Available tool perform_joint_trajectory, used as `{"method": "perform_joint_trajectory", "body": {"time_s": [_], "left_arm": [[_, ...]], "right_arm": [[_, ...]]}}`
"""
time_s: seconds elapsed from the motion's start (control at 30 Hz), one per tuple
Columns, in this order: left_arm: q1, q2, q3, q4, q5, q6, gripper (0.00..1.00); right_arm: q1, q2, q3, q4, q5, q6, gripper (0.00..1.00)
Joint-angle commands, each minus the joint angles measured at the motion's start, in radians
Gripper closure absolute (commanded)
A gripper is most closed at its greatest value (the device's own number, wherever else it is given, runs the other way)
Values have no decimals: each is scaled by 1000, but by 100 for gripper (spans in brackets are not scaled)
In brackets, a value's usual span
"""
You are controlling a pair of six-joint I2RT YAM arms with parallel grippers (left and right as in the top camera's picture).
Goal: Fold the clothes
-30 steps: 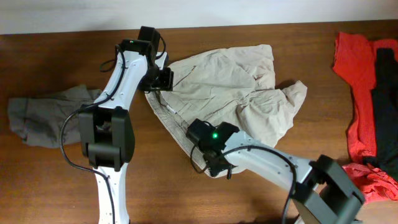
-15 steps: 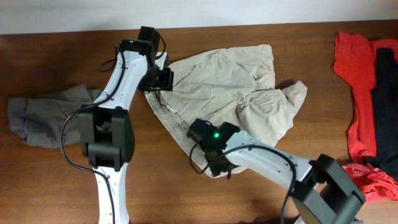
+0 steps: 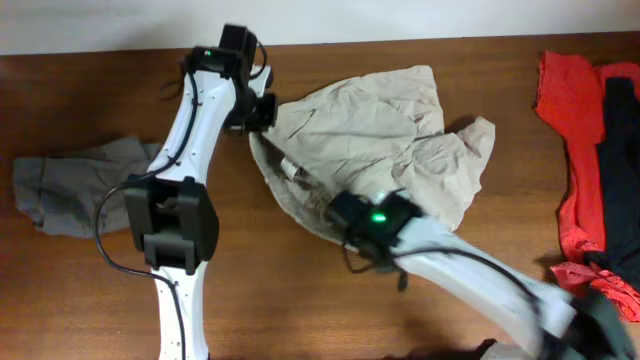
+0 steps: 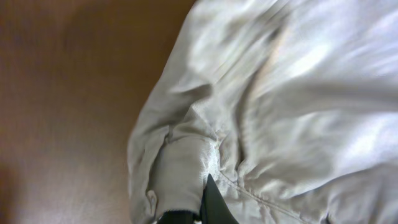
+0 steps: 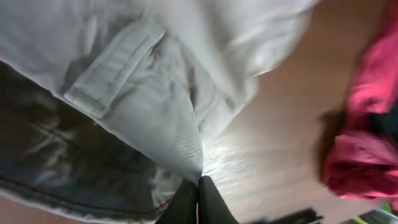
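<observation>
Two grips held the beige shorts [image 3: 370,130] (rumpled, by the table's [image 3: 90,290] far edge): left gripper [image 3: 262,110] jaws pinched their far-left corner, right gripper [image 5: 198,183] jaws pinched their near edge.

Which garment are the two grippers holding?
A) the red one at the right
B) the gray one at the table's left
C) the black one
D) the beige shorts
D: the left gripper and the right gripper are each shut on a pinch of the beige shorts, as both wrist views show.
</observation>
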Motion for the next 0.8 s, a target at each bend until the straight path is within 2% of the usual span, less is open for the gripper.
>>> {"method": "perform_joint_trajectory", "body": {"time_s": [0.0,0.13,0.23,0.33,0.4,0.5,0.6,0.7,0.77], "left_arm": [[16,-5,166,32,87,12,100],[-4,-5,329,204,411,-39,100],[-47,-5,415,442,592,-141,100],[-101,-5,463,673,721,-218,100],[-129,-5,487,735,746,-221,99],[-143,-5,504,715,745,-206,99],[-132,-4,504,593,701,-97,99],[-113,-4,504,376,534,63,99],[-100,-4,502,226,341,157,100]], "right_arm": [[-79,-146,58,-68,172,84,96],[-234,-275,161,-125,219,69,96],[-348,-343,296,-162,224,-10,96],[-426,-396,454,-176,214,-116,96],[-440,-413,531,-175,174,-175,96],[-440,-426,593,-175,35,-254,96],[-439,-416,582,-190,-77,-274,96],[-439,-376,539,-190,-244,-328,96],[-430,-335,502,-190,-373,-371,96]]}}
